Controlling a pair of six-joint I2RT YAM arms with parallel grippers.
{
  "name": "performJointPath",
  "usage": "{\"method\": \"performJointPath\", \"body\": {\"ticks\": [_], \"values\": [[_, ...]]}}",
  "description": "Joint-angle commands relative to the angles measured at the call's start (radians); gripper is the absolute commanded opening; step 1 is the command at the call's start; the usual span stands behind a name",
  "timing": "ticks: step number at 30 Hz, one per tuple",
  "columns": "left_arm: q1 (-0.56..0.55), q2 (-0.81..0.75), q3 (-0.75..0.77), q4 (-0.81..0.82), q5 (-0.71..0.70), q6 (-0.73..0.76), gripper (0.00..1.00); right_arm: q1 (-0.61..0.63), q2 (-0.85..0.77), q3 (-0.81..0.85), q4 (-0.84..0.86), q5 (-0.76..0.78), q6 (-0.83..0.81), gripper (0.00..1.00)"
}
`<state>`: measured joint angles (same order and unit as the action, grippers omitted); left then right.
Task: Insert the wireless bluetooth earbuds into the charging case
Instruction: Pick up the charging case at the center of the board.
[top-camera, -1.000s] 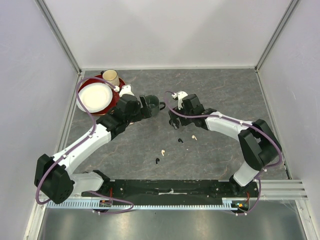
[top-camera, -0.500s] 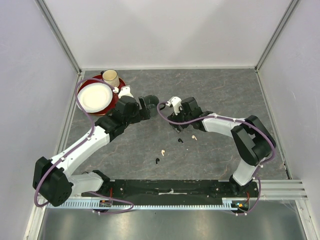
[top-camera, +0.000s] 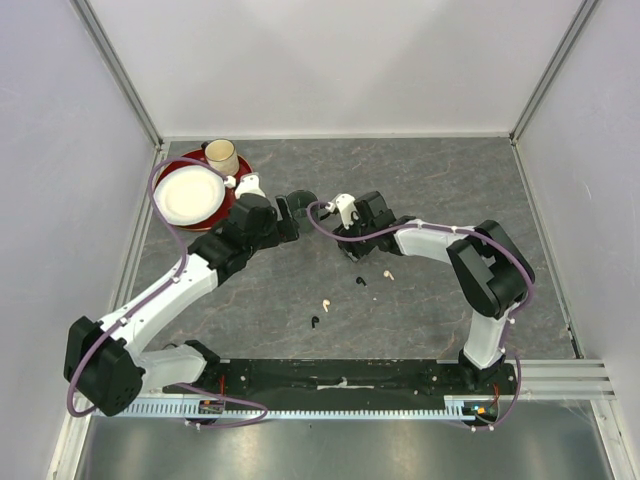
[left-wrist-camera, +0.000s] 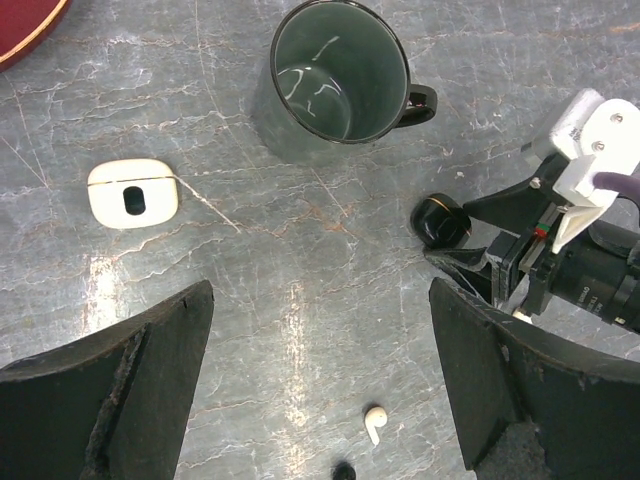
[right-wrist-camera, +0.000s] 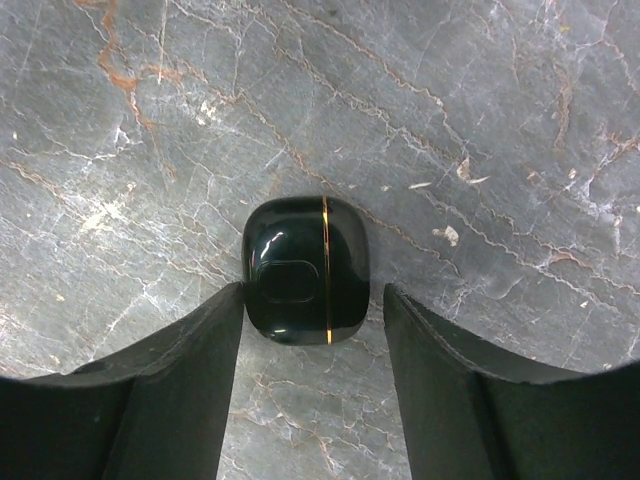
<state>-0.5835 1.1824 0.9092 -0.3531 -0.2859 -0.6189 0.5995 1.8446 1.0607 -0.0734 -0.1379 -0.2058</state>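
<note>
A closed black charging case (right-wrist-camera: 305, 270) with a gold seam lies on the grey table. My right gripper (right-wrist-camera: 312, 300) is open, its fingers either side of the case's near end; the left finger looks to touch it. A closed white charging case (left-wrist-camera: 132, 193) lies left of the green mug (left-wrist-camera: 340, 80). My left gripper (left-wrist-camera: 320, 390) is open and empty above the table. A white earbud (left-wrist-camera: 374, 420) and a black one (left-wrist-camera: 343, 470) lie well below its fingers. The top view shows two white earbuds (top-camera: 388, 273) (top-camera: 325, 300) and two black ones (top-camera: 360, 281) (top-camera: 314, 321).
A red tray (top-camera: 238, 192) with a white plate (top-camera: 187, 194) and a cream cup (top-camera: 221, 155) stands at the back left. The right gripper (top-camera: 338, 222) and left gripper (top-camera: 285, 222) are close together by the mug (top-camera: 300, 200).
My right gripper has moved left and come down around the black case. My left arm has hardly moved. The earbuds have not moved.
</note>
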Motion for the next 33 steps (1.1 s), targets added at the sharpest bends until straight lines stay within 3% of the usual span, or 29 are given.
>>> {"method": "performJointPath", "body": {"ticks": [1, 7, 10, 13, 15, 20, 26, 33], "values": [[0.011, -0.040, -0.012, 0.016, -0.018, 0.030, 0.95, 0.002, 0.019, 0.039, -0.016, -0.014, -0.001, 0.64], [0.016, -0.067, -0.029, 0.029, -0.007, 0.019, 1.00, 0.003, 0.018, 0.039, -0.028, -0.020, -0.006, 0.44], [0.019, -0.078, -0.036, 0.040, 0.007, 0.021, 1.00, 0.002, 0.007, 0.028, -0.017, -0.020, -0.007, 0.39], [0.024, -0.081, -0.043, 0.052, 0.028, 0.015, 1.00, 0.002, -0.010, 0.021, -0.016, -0.023, -0.001, 0.22], [0.027, -0.083, -0.046, 0.062, 0.057, 0.013, 1.00, 0.000, -0.048, 0.012, -0.006, -0.031, 0.006, 0.19], [0.034, -0.087, -0.059, 0.129, 0.164, 0.010, 1.00, 0.002, -0.250, -0.056, 0.021, -0.120, 0.025, 0.17], [0.042, -0.070, -0.056, 0.259, 0.447, 0.001, 1.00, 0.019, -0.511, -0.157, 0.101, -0.284, 0.051, 0.21], [0.044, -0.015, 0.005, 0.310, 0.646, -0.008, 1.00, 0.083, -0.663, -0.150, -0.005, -0.269, 0.006, 0.17]]}}
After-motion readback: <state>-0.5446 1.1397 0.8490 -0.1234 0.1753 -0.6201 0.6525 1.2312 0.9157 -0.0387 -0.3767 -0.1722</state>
